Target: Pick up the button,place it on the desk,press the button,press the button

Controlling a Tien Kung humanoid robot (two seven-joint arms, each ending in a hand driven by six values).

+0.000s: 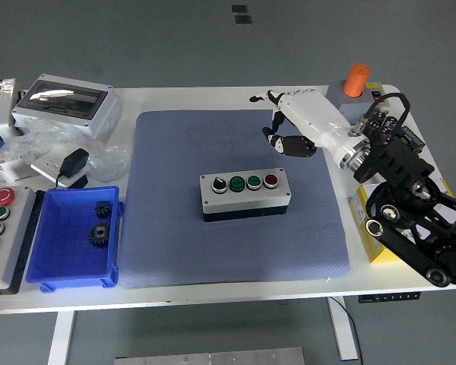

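Note:
The button box (245,194) is a grey box with a black selector knob, two green buttons and a red button (270,180) on top. It lies flat in the middle of the blue-grey mat (182,228). My right hand (285,122), white with black finger joints, is raised above the mat's far right part, well clear of the box. Its fingers are spread and hold nothing. My left arm is out of view.
A blue bin (61,262) with two black gears stands at the left. A grey control panel (0,228) lies at the left edge. A clear-lidded enclosure (68,103) and plastic bags sit at the far left. An orange-topped grey box (349,93) and capacitors sit at the far right.

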